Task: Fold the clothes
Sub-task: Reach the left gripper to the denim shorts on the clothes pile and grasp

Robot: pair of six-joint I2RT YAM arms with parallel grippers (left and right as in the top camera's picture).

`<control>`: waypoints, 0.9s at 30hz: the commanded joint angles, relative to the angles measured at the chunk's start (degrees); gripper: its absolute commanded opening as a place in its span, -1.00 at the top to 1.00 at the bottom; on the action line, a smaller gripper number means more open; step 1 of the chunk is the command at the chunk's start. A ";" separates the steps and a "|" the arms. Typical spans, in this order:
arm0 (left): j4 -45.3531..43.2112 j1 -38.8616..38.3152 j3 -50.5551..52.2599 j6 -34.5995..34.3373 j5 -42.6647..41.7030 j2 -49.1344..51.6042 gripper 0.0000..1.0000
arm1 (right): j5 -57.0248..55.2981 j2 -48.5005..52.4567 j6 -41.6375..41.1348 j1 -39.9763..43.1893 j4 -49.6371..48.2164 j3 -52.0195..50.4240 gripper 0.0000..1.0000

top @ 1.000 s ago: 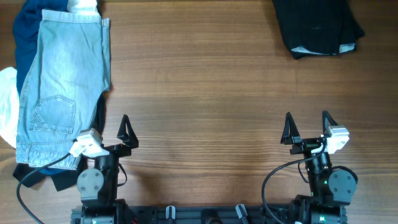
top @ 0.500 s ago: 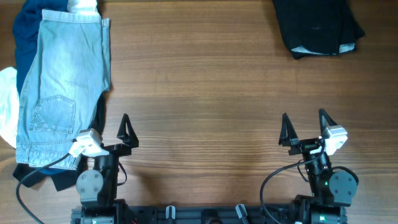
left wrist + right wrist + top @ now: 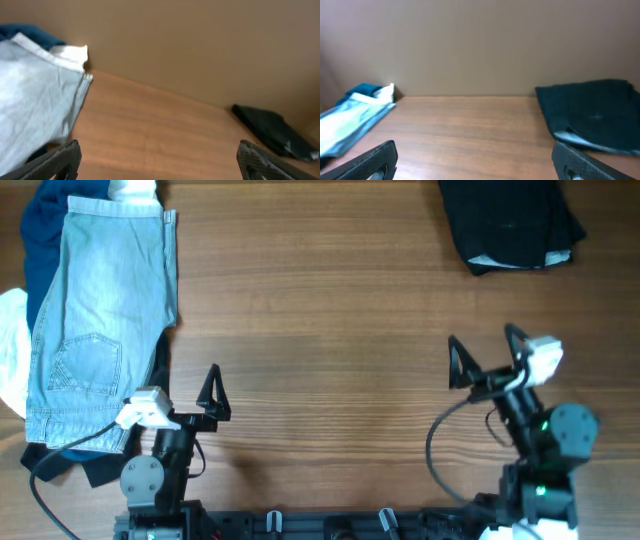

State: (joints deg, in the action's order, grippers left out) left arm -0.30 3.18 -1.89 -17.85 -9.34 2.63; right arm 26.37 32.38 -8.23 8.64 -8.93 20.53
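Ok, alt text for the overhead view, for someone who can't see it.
Pale-blue denim shorts lie on a pile of navy and white garments at the left of a wooden table, a black garment at far right. The left end effector and right end effector stand open, empty.

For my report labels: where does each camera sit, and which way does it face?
Overhead: above the table, looking straight down; left arm and right arm show.
Left wrist: on the left arm, facing the far wall; open left pincer below.
Right wrist: same from the right arm; open right pincer below.
All share the denim shorts and black garment.
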 commanded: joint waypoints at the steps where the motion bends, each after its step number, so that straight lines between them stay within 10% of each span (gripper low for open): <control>1: 2.40 0.48 -6.84 4.17 -1.57 6.62 -0.99 | 8.35 7.50 0.70 -0.22 -0.20 7.82 -0.99; 10: 12.09 0.48 -29.20 5.73 -4.04 33.66 -0.99 | 13.07 21.35 1.07 -0.22 8.09 19.69 -0.99; 20: 41.97 0.48 -66.90 13.77 -5.86 68.85 -0.99 | -3.45 34.32 5.29 -0.22 30.38 33.64 -0.99; 27: 43.74 0.48 -73.70 14.45 -5.86 79.87 -1.00 | -8.66 44.26 8.07 -0.22 39.47 38.62 -1.00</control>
State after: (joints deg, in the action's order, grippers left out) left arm 43.72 3.18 -74.11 -5.65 -14.11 79.31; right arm 20.86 72.86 -2.63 8.67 30.35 57.54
